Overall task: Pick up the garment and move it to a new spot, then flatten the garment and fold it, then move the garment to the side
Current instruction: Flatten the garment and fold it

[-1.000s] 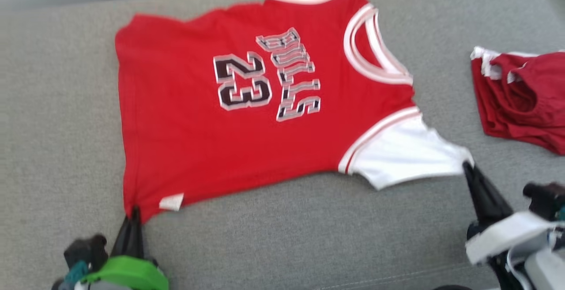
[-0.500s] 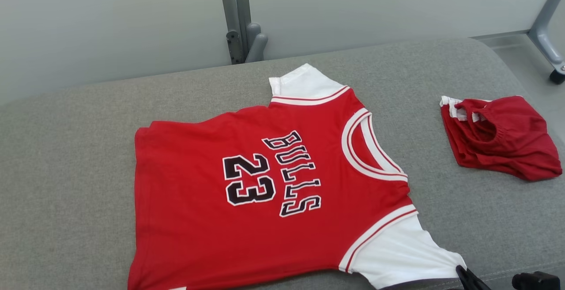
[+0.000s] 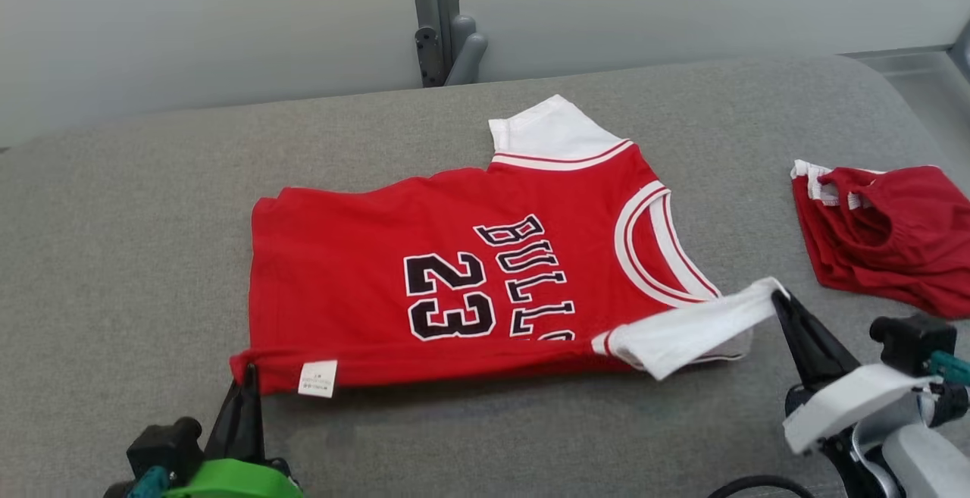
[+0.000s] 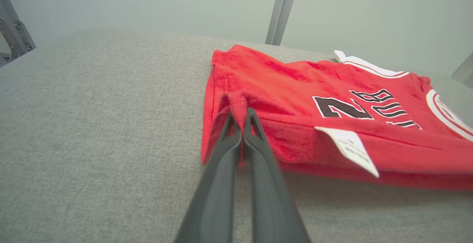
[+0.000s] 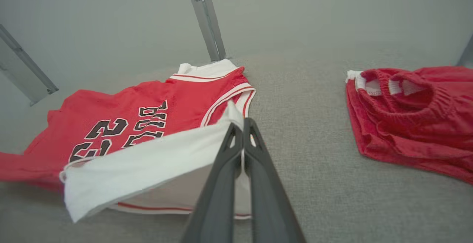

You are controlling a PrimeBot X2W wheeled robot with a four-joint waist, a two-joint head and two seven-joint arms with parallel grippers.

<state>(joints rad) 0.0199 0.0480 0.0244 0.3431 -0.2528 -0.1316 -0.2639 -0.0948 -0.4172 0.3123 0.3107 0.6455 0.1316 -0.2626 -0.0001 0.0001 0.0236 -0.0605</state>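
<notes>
The red Bulls jersey [image 3: 455, 286] is spread on the grey cushion [image 3: 114, 255], its long axis laid across the robot's front, hem to the left, neckline to the right. The near hem corner is pinched in the closed left gripper [image 3: 248, 371] and the white sleeve [image 3: 689, 327] is clamped by the right gripper [image 3: 777, 299]. Both grippers are held low with fingers pointed forward, and the near edge is raised. Red shorts [image 3: 887, 240] are seen farther right.

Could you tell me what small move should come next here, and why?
Probably carry both pinched corners toward the far edge of the jersey: the left gripper is shut on the hem corner, the right gripper on the white sleeve, both lifted over the front, so the fold looks unfinished.
</notes>
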